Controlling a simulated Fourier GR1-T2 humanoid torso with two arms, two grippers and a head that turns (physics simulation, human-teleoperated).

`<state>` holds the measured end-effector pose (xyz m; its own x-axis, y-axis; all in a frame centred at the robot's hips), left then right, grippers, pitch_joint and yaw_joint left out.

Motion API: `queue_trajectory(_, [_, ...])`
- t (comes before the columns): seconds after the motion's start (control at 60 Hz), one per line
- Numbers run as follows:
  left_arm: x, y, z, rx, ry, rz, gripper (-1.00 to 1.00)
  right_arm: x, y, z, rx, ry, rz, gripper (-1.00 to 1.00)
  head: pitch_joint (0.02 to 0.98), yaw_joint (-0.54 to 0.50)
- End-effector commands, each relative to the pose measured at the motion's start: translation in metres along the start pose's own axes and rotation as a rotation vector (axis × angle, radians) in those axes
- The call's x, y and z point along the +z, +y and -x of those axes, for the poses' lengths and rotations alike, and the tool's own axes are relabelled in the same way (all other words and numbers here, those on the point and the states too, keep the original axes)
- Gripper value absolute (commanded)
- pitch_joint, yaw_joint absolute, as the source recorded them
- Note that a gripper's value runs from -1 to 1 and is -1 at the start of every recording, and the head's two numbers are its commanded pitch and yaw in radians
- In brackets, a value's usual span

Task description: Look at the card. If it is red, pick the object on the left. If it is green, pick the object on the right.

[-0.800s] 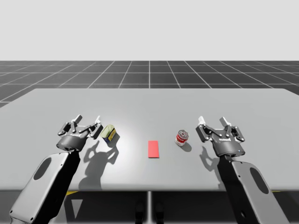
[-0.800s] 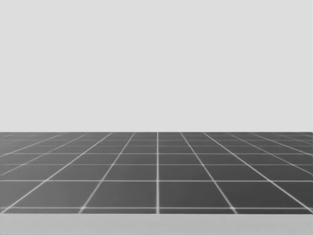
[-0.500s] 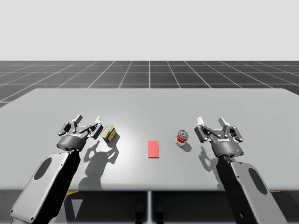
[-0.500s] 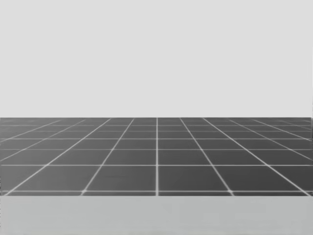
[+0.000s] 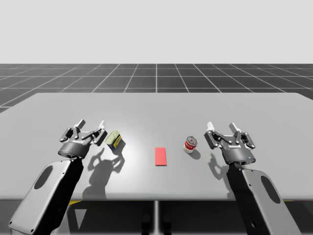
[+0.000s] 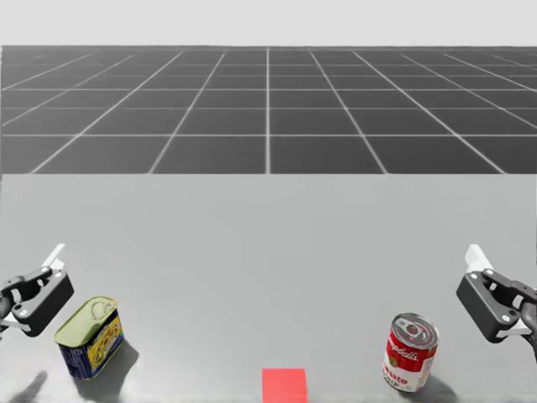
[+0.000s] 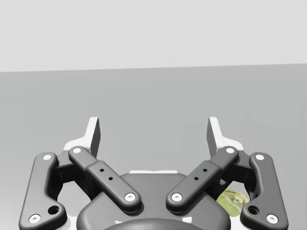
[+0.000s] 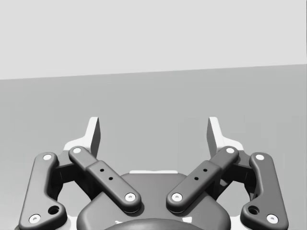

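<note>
High view places the red card (image 5: pixel 160 156) between the tin (image 5: pixel 114 139) at left and the can (image 5: pixel 190 144) at right, my left gripper (image 5: pixel 91 125) beside the tin and right gripper (image 5: pixel 222 127) near the can both gaping wide, empty; left wrist view glimpses the tin.

Card (image 5: pixel 160 156): red, flat rectangle, lying at the centre of the worktop (image 5: pixel 156 105), between the two cans and well apart from each.
Oblong tin (image 5: pixel 114 139): left of the card, blue-and-yellow sides, yellow-green lid facing up.
Round can (image 5: pixel 190 144): right of the card, red and white, upright, silver top.
</note>
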<state>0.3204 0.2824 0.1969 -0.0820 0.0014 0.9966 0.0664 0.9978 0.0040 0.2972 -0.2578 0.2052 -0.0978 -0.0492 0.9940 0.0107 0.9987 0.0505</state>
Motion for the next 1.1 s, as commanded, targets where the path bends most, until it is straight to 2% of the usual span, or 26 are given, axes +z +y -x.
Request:
queue_trajectory(0.017, [0.0002,0.0004,-0.0021,0.002,-0.019,0.007,-1.0,-0.0001,-0.0011,-0.0005,-0.001,-0.002,0.003,-1.0,0.605,0.0])
queue_trajectory(0.267, [0.0009,0.0015,-0.0056,0.008,-0.052,0.016,-1.0,-0.0007,-0.0012,-0.001,-0.006,-0.003,0.002,-1.0,0.803,-0.01])
queue_trajectory(0.4, [0.0017,0.0024,-0.0082,0.014,-0.069,0.017,-1.0,-0.001,-0.0006,-0.0014,-0.008,-0.004,-0.001,-1.0,0.867,-0.02])
queue_trajectory(0.633, [0.0018,0.0015,-0.0095,0.015,-0.074,0.017,-1.0,-0.0016,-0.0018,-0.0022,-0.011,-0.005,-0.002,-1.0,0.901,-0.04])
queue_trajectory(0.85, [0.0023,0.0008,-0.0094,0.015,-0.074,0.017,-1.0,-0.0015,-0.0026,-0.0024,-0.011,-0.004,-0.003,-1.0,0.886,-0.01])
queue_trajectory(1.1, [0.0027,-0.0008,-0.008,0.012,-0.069,0.016,-1.0,-0.0015,-0.0025,-0.0024,-0.012,-0.003,-0.006,-1.0,0.866,0.14])
